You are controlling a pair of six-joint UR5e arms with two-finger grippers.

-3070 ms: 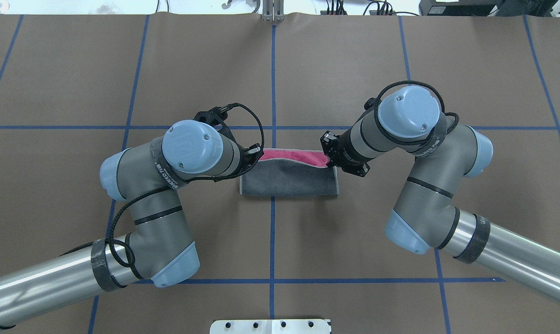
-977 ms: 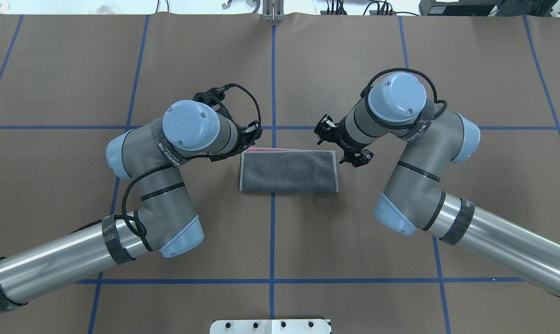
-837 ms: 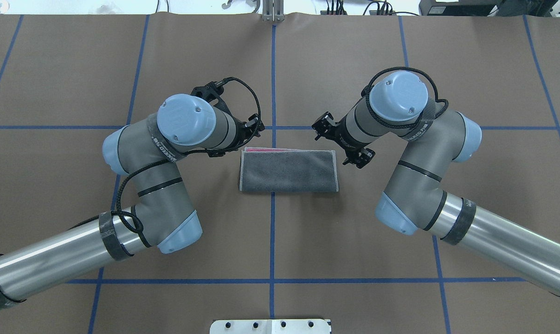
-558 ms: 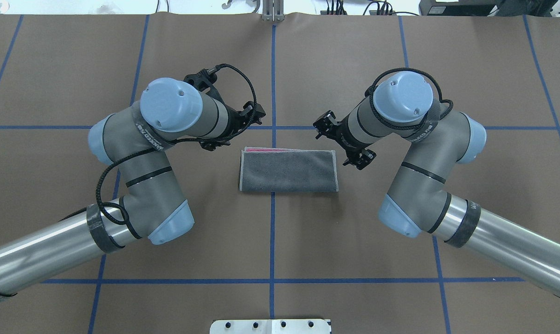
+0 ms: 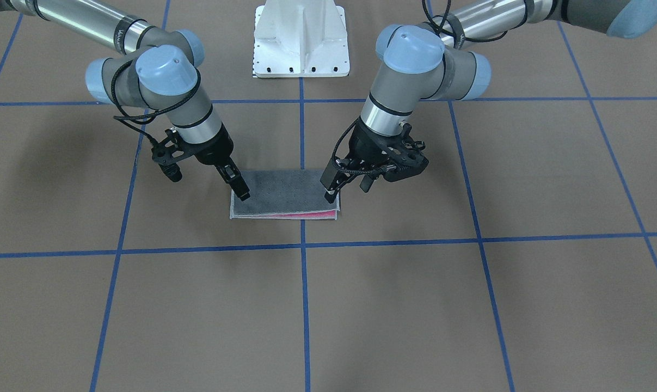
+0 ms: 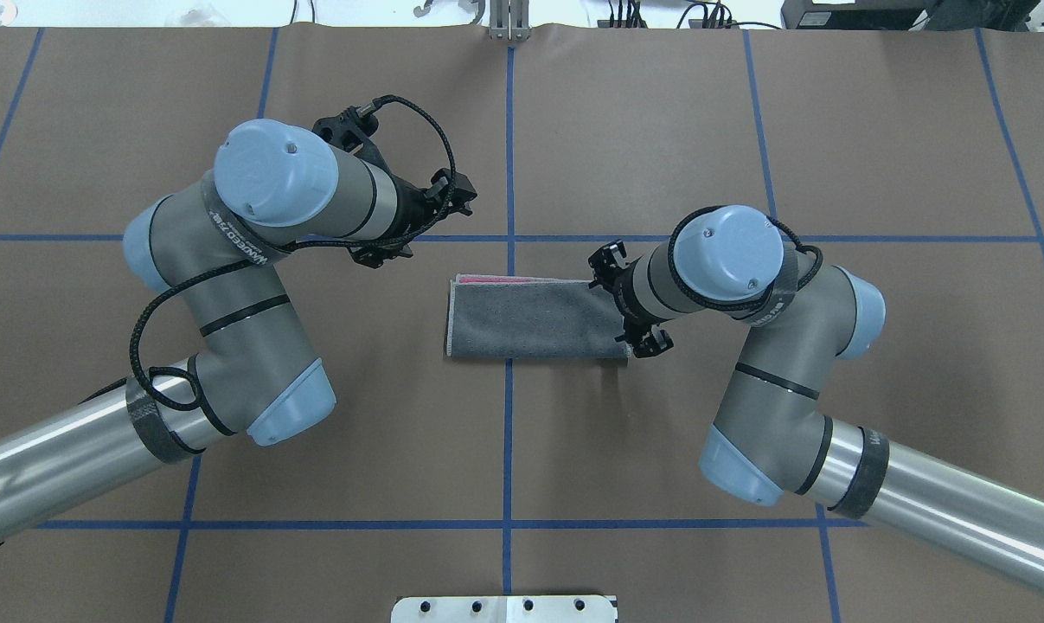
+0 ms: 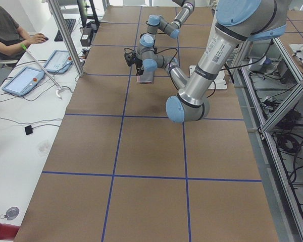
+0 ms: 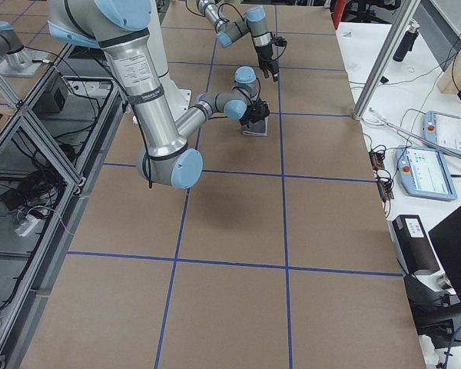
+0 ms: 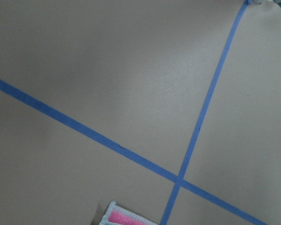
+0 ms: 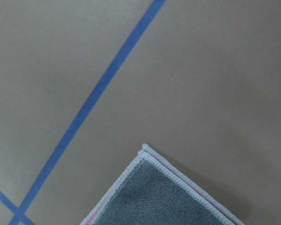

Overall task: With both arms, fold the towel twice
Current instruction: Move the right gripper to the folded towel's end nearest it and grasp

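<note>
The towel (image 6: 530, 318) lies flat on the brown table, folded in half into a rectangle. Its dark grey side is up and a thin pink strip shows along the far edge (image 5: 301, 215). My right gripper (image 6: 627, 303) hangs over the towel's right short edge, with its jaws apart and nothing in them; it also shows in the front view (image 5: 241, 188). My left gripper (image 5: 348, 188) is open and empty, above the table beyond the towel's far left corner. The right wrist view shows a towel corner (image 10: 164, 197). The left wrist view shows a pink corner (image 9: 124, 218).
Blue tape lines (image 6: 509, 156) divide the brown table cover into squares. The white pedestal base (image 5: 301, 38) stands at the robot's edge. An operator (image 7: 10, 30) sits at a side desk with control pendants (image 8: 426, 173).
Both grippers have let go of the pink edge, and the towel now lies flat in half. The left arm drew back to the far left. The right arm is now over the towel's right edge.
</note>
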